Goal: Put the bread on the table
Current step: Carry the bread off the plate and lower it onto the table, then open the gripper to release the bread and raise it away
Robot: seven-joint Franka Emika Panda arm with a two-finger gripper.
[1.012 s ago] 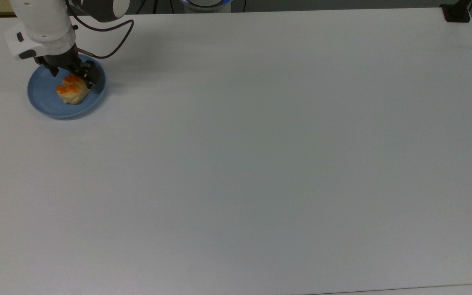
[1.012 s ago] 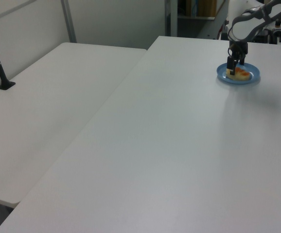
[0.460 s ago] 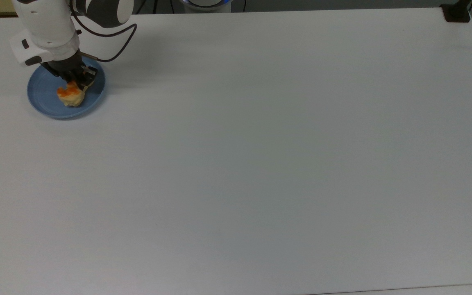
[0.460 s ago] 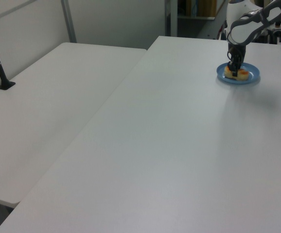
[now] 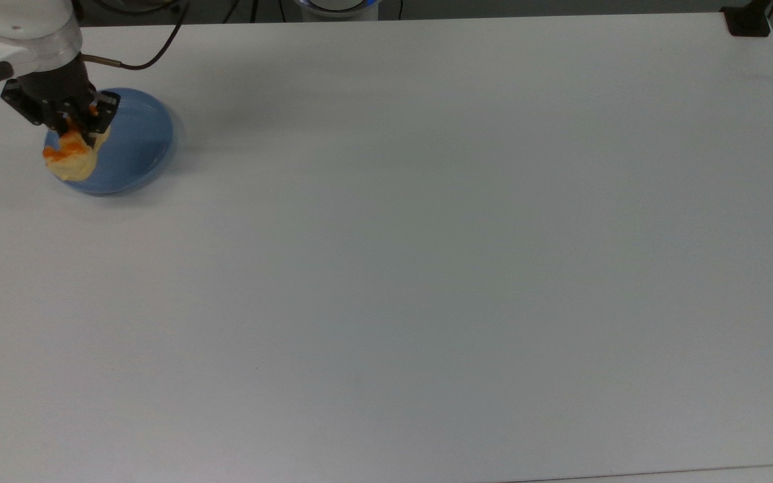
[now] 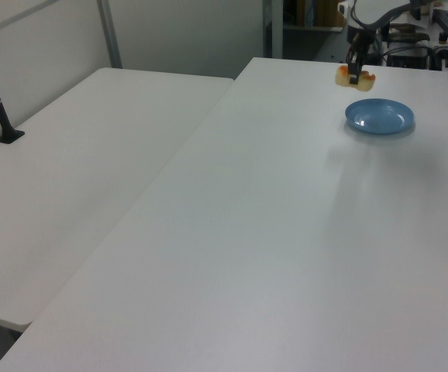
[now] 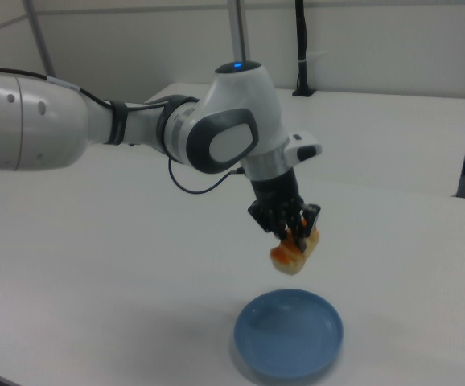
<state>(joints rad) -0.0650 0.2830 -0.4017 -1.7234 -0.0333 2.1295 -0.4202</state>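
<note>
Near the worktop's [image 5: 427, 268] far left corner in the top view, the gripper's [image 7: 290, 238] fingers clamp the bread [image 7: 294, 252] aloft, clear above the blue plate [image 7: 289, 334].

- My gripper [image 7: 293, 232] holds the bread [image 7: 294, 251] in the air above the plate [image 7: 289, 334].
- The plate sits on the table [image 5: 427, 268], near the top view's upper-left corner.

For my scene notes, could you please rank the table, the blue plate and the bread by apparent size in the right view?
Largest to smallest:
1. The table.
2. The blue plate.
3. The bread, held in the jaws above the plate; its different height makes the margin unsure, not the order.
</note>
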